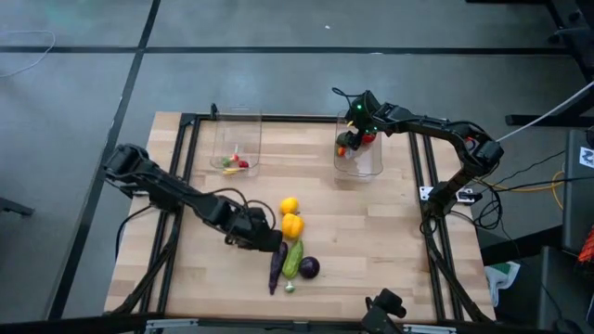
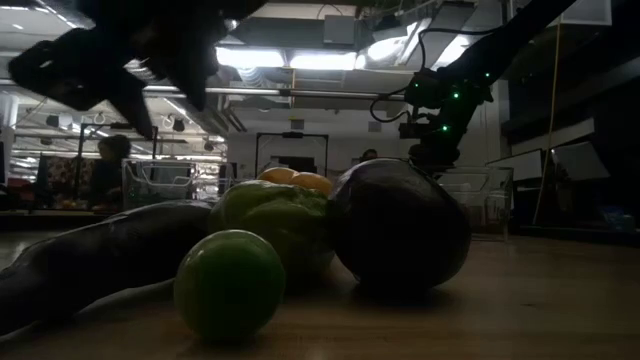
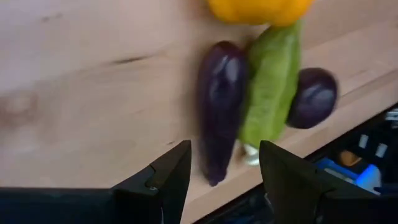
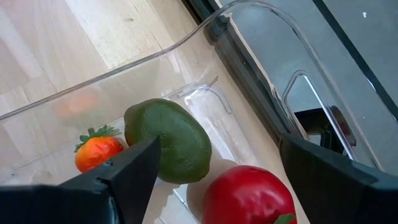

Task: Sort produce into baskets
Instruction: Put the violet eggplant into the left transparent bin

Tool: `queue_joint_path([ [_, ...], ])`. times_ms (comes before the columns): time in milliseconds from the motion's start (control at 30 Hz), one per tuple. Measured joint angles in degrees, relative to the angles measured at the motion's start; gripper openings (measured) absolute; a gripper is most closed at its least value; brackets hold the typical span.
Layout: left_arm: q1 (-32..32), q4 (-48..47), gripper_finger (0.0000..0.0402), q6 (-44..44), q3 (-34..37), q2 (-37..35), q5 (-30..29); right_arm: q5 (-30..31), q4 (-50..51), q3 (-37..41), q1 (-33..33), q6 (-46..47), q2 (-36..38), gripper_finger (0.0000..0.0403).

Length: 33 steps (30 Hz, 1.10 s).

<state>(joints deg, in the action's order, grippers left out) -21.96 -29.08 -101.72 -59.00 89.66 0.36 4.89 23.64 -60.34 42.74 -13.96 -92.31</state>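
The right wrist view shows inside the right basket [image 4: 205, 28]: a green avocado [image 4: 169, 140], a red tomato [image 4: 249, 194] and a small strawberry [image 4: 98, 151]. The right hand [image 4: 214, 168] hangs open above them. The left hand [image 3: 224, 168] is open over the purple eggplant [image 3: 219, 106] on the worktop [image 3: 93, 81].

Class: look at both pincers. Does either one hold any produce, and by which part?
Neither. The left pincer stands open above the eggplant; the right pincer stands open over its basket, with nothing between its fingers.

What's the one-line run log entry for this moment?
left gripper: open, over eggplant | right gripper: open, above right basket | avocado, tomato inside
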Motion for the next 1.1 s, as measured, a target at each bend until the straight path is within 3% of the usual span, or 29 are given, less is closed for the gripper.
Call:
queue_joint_path([
  [267, -1.0, 10.0, 0.0184, 4.0, -0.1, 0.3, -1.7, 0.0, 0.0, 0.0, 0.0, 0.0, 0.0, 0.0325],
  [433, -1.4, 9.8, 0.0190, 4.1, -0.1, 0.8, -4.9, 0.0, 0.0, 0.0, 0.0, 0.0, 0.0, 0.0325],
  [833, -2.2, 10.5, 0.0313, 6.0, -0.1, 3.8, -5.0, 0.0, 0.0, 0.0, 0.0, 0.0, 0.0, 0.0325],
  [1100, -4.1, 10.2, 0.0321, 6.2, 0.0, 7.9, -4.8, 0.0, 0.0, 0.0, 0.0, 0.0, 0.0, 0.0325],
])
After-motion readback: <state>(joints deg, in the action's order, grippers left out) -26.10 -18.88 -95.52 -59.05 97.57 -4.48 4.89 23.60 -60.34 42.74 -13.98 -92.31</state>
